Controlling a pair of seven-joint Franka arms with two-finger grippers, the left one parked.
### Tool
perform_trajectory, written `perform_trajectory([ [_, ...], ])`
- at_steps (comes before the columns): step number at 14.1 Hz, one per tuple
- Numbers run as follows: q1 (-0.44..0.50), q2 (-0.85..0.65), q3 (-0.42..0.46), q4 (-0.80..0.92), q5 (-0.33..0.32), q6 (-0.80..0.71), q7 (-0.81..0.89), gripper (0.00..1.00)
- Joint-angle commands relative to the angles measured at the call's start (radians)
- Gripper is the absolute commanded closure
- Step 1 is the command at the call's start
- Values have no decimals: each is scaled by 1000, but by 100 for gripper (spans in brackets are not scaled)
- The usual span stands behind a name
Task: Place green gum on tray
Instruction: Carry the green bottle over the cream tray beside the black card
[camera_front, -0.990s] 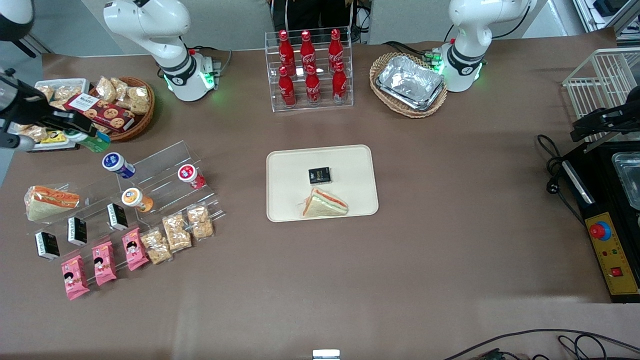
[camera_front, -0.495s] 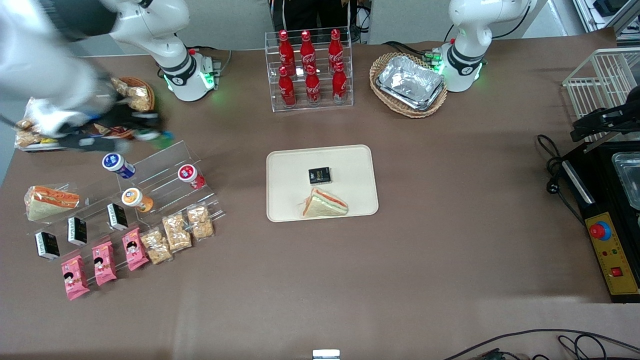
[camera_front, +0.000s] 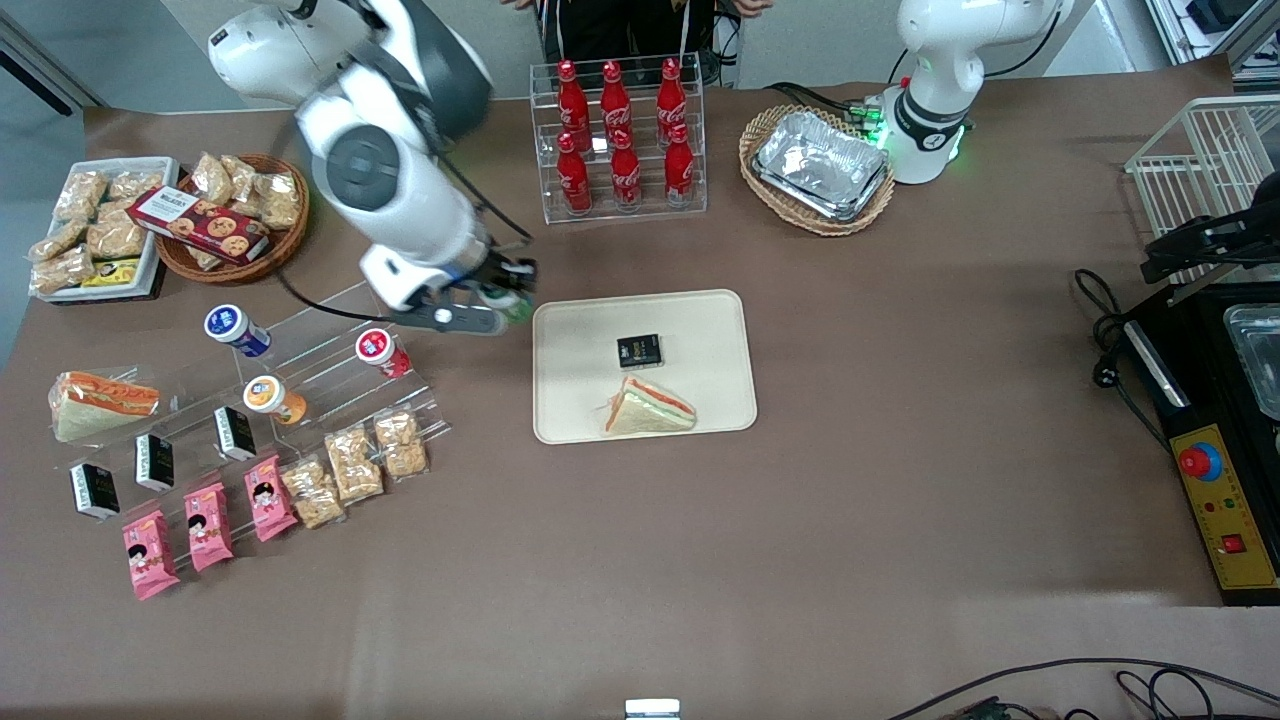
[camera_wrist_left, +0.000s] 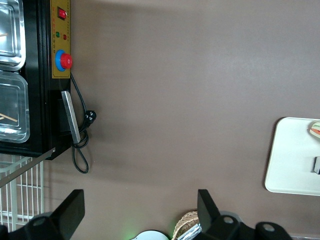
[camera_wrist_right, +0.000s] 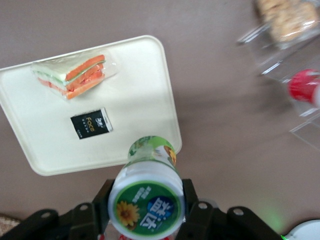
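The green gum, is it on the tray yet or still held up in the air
Still held. The pincer is shut on the green gum, carrying it above the tray's corner; only a sandwich and a black packet lie on it.

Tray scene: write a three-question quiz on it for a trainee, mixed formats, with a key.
1. True or false: the green gum already rests on the tray.
2. Multiple choice: what lies on the tray? A) a sandwich and a small black packet; B) two red bottles; C) a foil container.
3. Fill in: the gripper hangs by the tray's edge toward the working arm's end, its fingers shut on the ____.

Key: 1 false, the gripper holds it above the table by the tray's corner. 2 A. 3 green gum.
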Motion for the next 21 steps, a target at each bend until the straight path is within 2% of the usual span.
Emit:
perform_trajectory([
  [1,81,40,-16,-149,21,242,82,49],
  [7,153,261,-17,-182,16,510,104,49],
  [12,154,311,-16,-183,16,561,99,49],
  [13,151,311,-16,-183,16,561,93,46],
  [14,148,311,-17,-182,16,561,93,21],
  [15,142,311,-17,-182,17,558,94,2],
  [19,130,268,-31,-176,17,525,81,1],
  [21,64,199,-40,-168,19,429,14,1],
])
